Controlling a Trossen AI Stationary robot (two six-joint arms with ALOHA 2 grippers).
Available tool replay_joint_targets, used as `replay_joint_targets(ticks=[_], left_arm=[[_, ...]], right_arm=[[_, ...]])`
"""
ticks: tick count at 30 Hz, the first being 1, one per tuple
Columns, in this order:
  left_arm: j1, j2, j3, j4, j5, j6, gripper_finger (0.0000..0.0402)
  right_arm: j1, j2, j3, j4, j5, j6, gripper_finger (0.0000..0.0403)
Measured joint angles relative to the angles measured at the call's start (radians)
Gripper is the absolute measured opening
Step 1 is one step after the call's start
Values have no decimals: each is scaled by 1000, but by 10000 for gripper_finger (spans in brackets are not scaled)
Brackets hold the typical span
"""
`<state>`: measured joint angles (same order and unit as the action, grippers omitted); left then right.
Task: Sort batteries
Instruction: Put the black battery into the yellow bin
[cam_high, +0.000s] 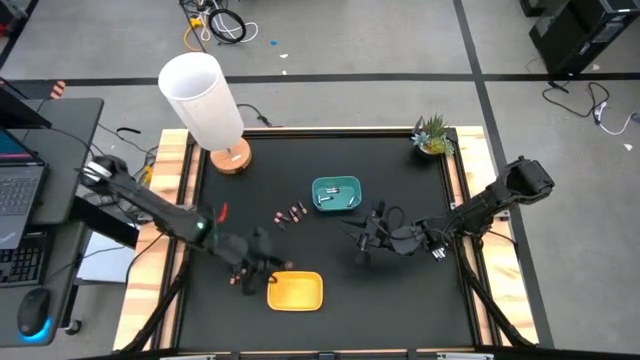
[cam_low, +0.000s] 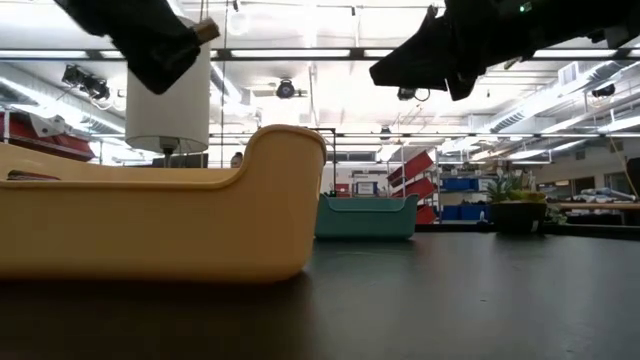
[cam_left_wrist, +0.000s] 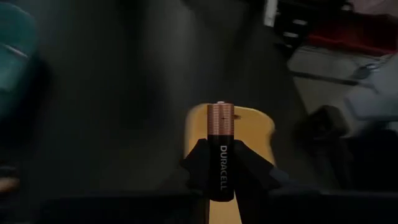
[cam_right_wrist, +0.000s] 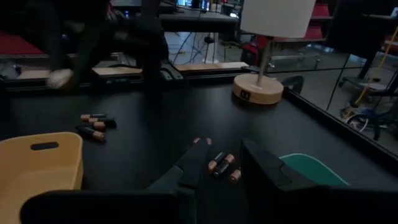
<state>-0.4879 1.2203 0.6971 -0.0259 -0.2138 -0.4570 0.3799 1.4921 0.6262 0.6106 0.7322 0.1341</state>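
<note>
Sorting under way on the black bench (cam_high: 400, 300): at left, the left pincer (cam_left_wrist: 222, 180) is clamped on a copper-topped battery (cam_left_wrist: 222, 149), held above the bench just beside the yellow tray (cam_high: 295, 291), which looks empty from overhead. Loose batteries (cam_high: 291, 214) lie in a small cluster mid-bench, between the white lamp (cam_high: 205, 105) and the teal tray (cam_high: 336, 194); the right wrist view shows more copper-ended cells (cam_right_wrist: 93, 126) scattered farther off. The teal tray already holds what appear to be a few pale cells. At right, the right pincer (cam_high: 362, 236) hovers just below the teal tray, fingers partly apart with nothing visibly between them. A potted plant (cam_high: 433, 136) stands at the far right corner. Judging by the layout, the job is at an early stage: several cells remain on the bench.
</note>
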Motion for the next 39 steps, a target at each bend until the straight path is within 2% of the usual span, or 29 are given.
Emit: replay_joint_targets(ticks=[7,11,17,20,24,27,33,39], left_arm=[[-52,220,0,155,52,-159,52],[-52,304,0,195,55,-187,99],[-52,298,85,95,-8,-152,193],[-50,283,173,-70,-68,-123,215],[-30,273,290,-420,-235,-80,216],[22,273,319,-566,-235,-23,200],[173,274,261,-613,-121,129,166],[291,274,238,-584,-53,244,160]], right_arm=[[0,0,0,0,-17,25,80],[0,0,0,0,-43,27,80],[1,0,0,0,-71,24,80],[1,0,0,-7,-79,22,80],[1,1,0,-23,-101,21,80],[3,1,0,-24,-130,20,80],[11,1,0,-29,-152,-23,80],[15,1,0,-38,-167,-55,80]])
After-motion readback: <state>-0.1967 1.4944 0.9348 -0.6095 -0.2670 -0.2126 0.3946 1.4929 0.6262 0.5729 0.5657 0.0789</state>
